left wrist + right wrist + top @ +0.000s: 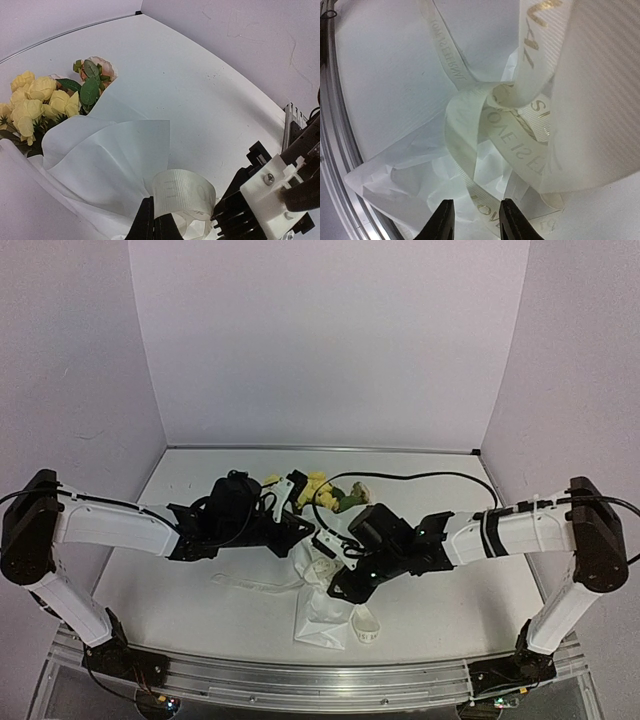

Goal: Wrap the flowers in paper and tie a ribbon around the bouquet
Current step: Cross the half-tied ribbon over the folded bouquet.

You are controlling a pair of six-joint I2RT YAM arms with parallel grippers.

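Note:
The bouquet lies on the table: pale yellow flowers [35, 100] [318, 488] stick out of a white paper [110, 150] [322, 615] cone. A cream ribbon [182, 192] [520, 105] is looped and crossed at the cone's waist, with gold lettering on it. My left gripper [155, 225] [298, 530] is shut on one ribbon strand that arches up from its tips. My right gripper [477, 220] [338, 585] is open just above the crumpled paper, and a ribbon strand runs through the gap between its fingers [442, 220] without being pinched.
A ribbon tail [250, 585] trails left across the white table [180, 600], and a small ribbon loop [366, 625] lies near the front. A black cable [420, 477] arcs over the flowers. Walls close in on three sides, and a metal rail [300, 685] runs along the front edge.

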